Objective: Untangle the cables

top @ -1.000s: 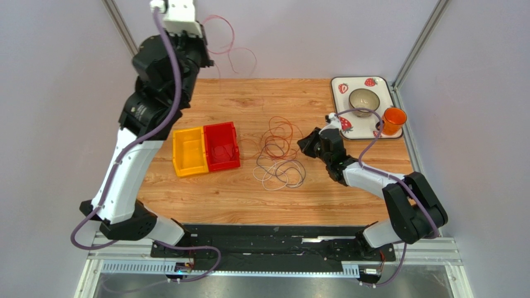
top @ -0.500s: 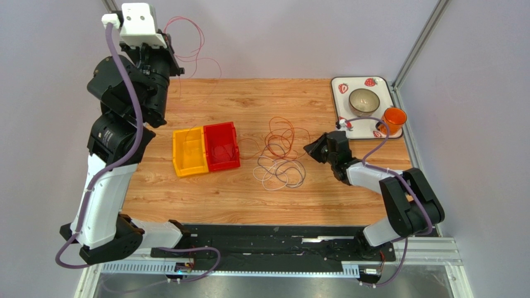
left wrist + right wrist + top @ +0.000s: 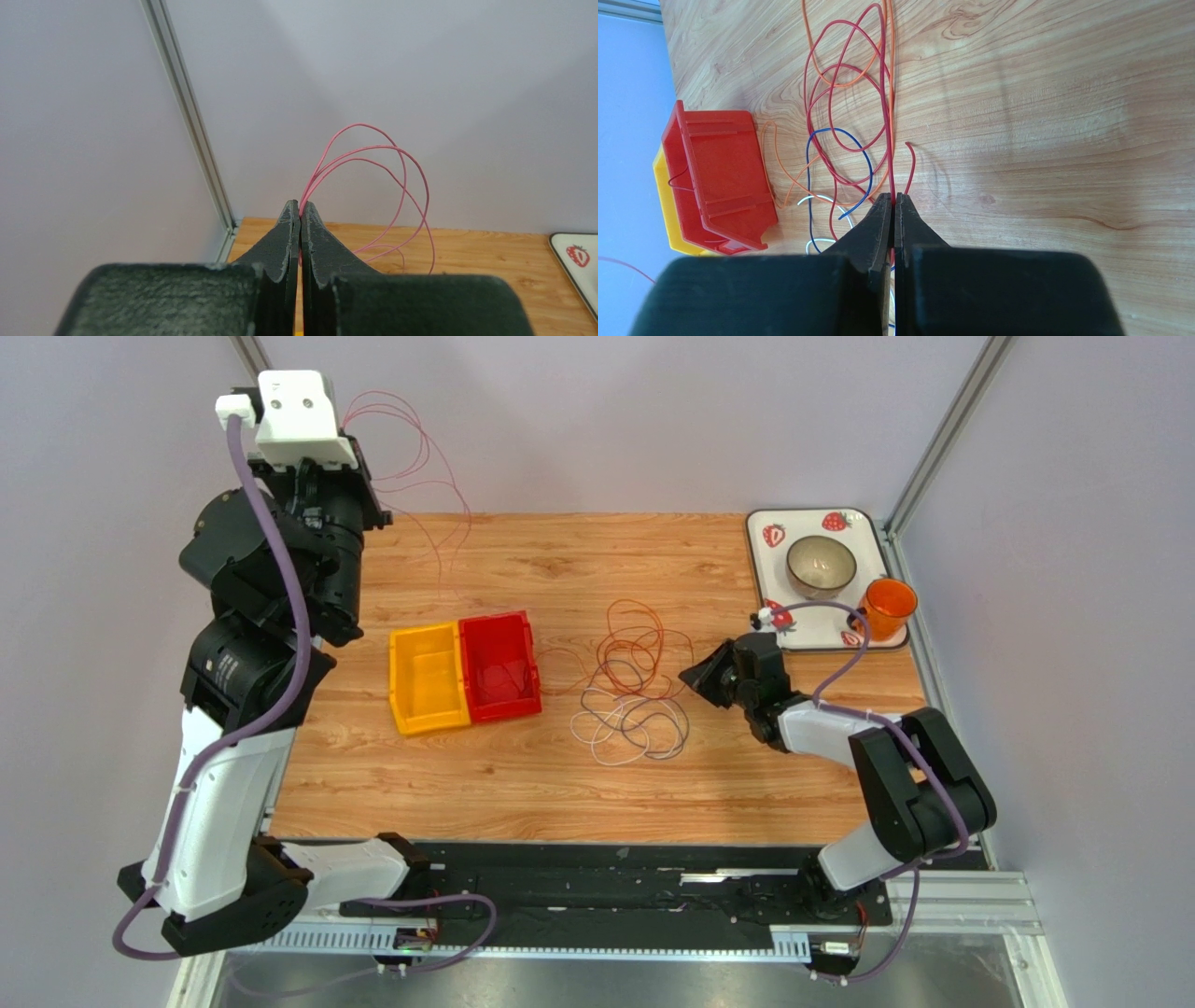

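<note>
Fingertips of the left gripper [image 3: 300, 210] are pressed together on a red cable [image 3: 393, 182]. From the pinch its loops rise and bow over toward 2 o'clock in the left wrist view, then fall back to the wooden table [image 3: 484, 266]. Seen from above, this left gripper [image 3: 370, 501] hangs high over the table's 10 o'clock corner, and the red cable [image 3: 421, 469] trails from it toward 4 o'clock.

The right gripper [image 3: 893, 204] is also closed, low over the wood, nipping a red strand [image 3: 882, 105] that runs straight ahead from its tips toward 12 o'clock in the right wrist view. A short free end curls up just beside it at 1 o'clock. In the top view the right gripper [image 3: 697, 676] sits at the 3 o'clock edge of the heap of cables [image 3: 631, 686]. That heap lies mid-table with its long axis running 12 to 6 o'clock, orange and red loops at the far end, pale and blue ones nearer.

At 9 o'clock of the heap stand a red bin [image 3: 501, 665] and a yellow bin [image 3: 428, 676], touching side by side. A tray [image 3: 877, 525] lies in the 2 o'clock corner.

Compared with a second ago, the left arm has swung toward 9 o'clock and carried its loops along. The right gripper has shifted slightly toward 5 o'clock, and the heap looks unchanged.
</note>
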Robot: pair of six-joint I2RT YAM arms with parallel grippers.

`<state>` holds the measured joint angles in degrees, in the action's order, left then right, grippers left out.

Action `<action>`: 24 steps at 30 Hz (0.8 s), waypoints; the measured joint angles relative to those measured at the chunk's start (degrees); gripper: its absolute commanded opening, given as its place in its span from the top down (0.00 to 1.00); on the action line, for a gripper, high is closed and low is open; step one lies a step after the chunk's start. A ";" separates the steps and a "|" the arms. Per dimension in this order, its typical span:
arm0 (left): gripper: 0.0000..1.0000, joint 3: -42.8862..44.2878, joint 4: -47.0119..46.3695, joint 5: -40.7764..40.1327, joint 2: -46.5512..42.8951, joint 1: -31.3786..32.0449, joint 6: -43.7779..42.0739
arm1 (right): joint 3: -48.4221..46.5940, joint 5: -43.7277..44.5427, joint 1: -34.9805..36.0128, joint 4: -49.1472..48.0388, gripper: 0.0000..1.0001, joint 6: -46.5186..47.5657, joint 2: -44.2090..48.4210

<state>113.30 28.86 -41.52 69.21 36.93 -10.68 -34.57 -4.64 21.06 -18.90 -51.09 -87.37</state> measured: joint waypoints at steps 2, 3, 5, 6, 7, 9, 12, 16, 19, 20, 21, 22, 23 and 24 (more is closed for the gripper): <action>1.00 0.00 -0.22 -0.15 -0.44 -0.02 0.00 | 0.00 -0.20 0.00 0.00 1.00 0.00 -0.09; 1.00 0.00 -0.39 -0.13 -0.46 -0.02 0.02 | 0.00 -0.28 0.00 0.00 1.00 0.00 -0.11; 1.00 0.00 -0.46 0.09 -0.24 -0.24 0.07 | 0.00 -0.44 0.00 0.00 1.00 0.02 -0.28; 1.00 0.00 -0.46 0.28 0.00 -0.28 0.11 | 0.00 -0.46 0.00 0.00 1.00 0.02 -0.39; 1.00 0.00 -0.50 0.57 0.46 -0.35 0.17 | 0.00 -0.48 0.00 0.00 1.00 0.00 -0.46; 1.00 0.00 -0.55 0.94 1.38 -0.37 0.28 | 0.00 -0.57 0.00 0.00 1.00 0.00 -0.52; 1.00 0.00 -0.57 1.68 3.17 -0.76 0.50 | -0.09 -0.87 -0.04 0.00 1.00 0.00 -0.61; 1.00 -0.85 -0.72 2.82 4.90 -1.29 1.16 | -0.33 -1.31 -0.15 0.00 1.00 -0.02 -0.76; 1.00 -2.38 -0.87 3.56 5.31 -1.92 1.42 | -0.44 -1.60 -0.28 -0.02 1.00 -0.13 -0.94; 1.00 -2.78 -0.83 3.78 5.51 -2.27 1.53 | -0.44 -1.77 -0.33 -0.02 1.00 -0.13 -1.09; 1.00 -3.08 -0.90 4.00 5.84 -2.62 1.60 | -0.44 -1.92 -0.35 -0.02 1.00 -0.13 -1.27; 1.00 -3.21 -0.87 4.15 6.10 -2.97 1.68 | -0.46 -1.99 -0.37 -0.04 1.00 -0.15 -1.46; 1.00 -3.26 -0.90 4.44 6.58 -3.52 1.81 | -0.48 -2.14 -0.42 -0.04 1.00 -0.15 -1.68; 1.00 -3.26 -0.96 4.70 6.95 -3.89 1.86 | -0.52 -2.36 -0.48 -0.02 1.00 -0.17 -1.84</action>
<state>110.04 27.90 -36.82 76.16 33.04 -8.82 -35.09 -7.01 20.58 -18.92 -51.27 -89.21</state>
